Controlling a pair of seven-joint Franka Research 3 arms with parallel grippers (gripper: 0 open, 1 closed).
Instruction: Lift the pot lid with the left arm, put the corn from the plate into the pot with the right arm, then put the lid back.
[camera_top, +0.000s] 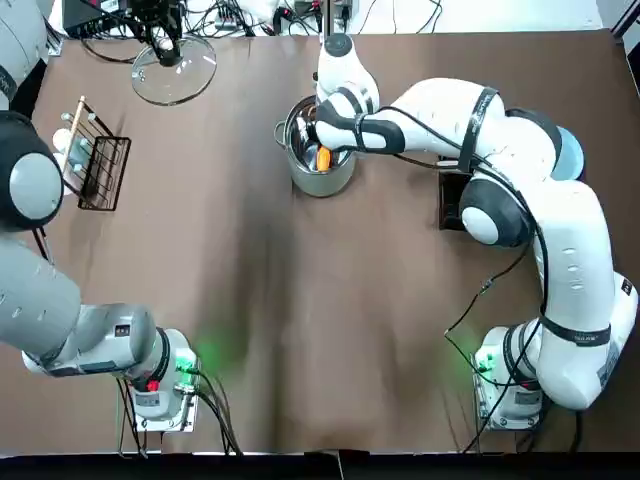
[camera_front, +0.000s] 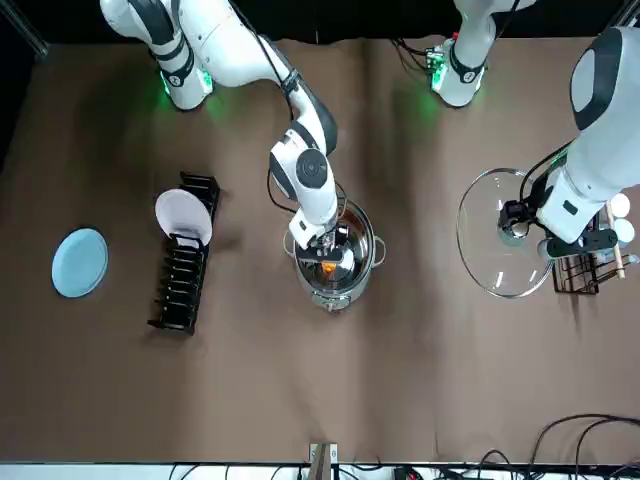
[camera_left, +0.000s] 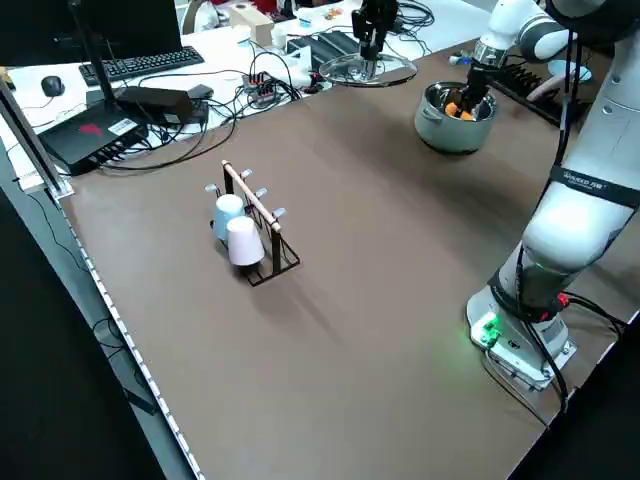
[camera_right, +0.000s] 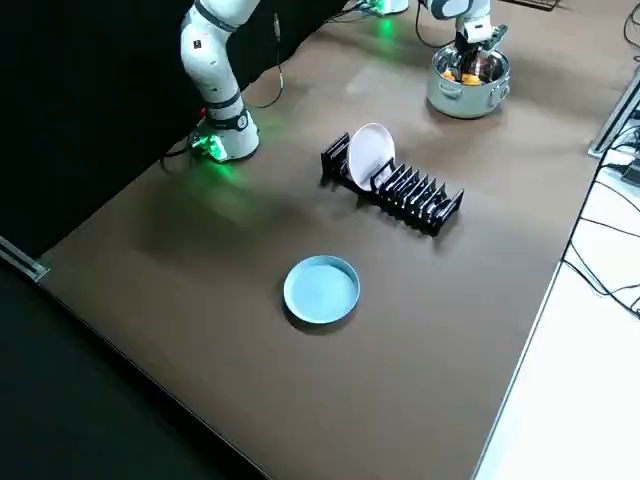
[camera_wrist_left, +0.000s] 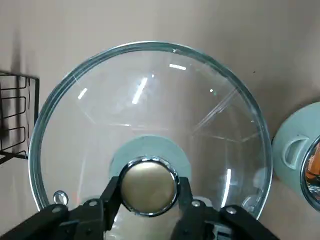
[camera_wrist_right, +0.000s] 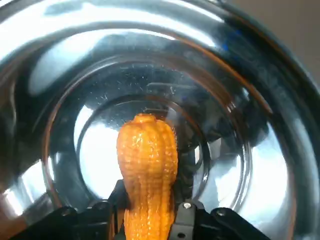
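Note:
The steel pot (camera_top: 318, 181) stands uncovered at the far middle of the table. My right gripper (camera_top: 321, 149) reaches down inside it, shut on an orange corn cob (camera_wrist_right: 147, 160) that points at the pot's shiny bottom (camera_wrist_right: 235, 165). The corn (camera_front: 328, 267) shows just below the rim in the front view. Off to the far left, my left gripper (camera_top: 165, 52) is shut on the metal knob (camera_wrist_left: 148, 181) of the glass lid (camera_wrist_left: 150, 100), holding it away from the pot. The blue plate (camera_front: 80, 262) lies bare on the right arm's side.
A black dish rack (camera_front: 183, 270) with one white plate (camera_front: 183, 216) stands between the blue plate and the pot. A wire cup rack (camera_top: 97, 165) with cups sits near the left edge, close under the held lid (camera_front: 500, 240). Cables and electronics lie beyond the table's far edge.

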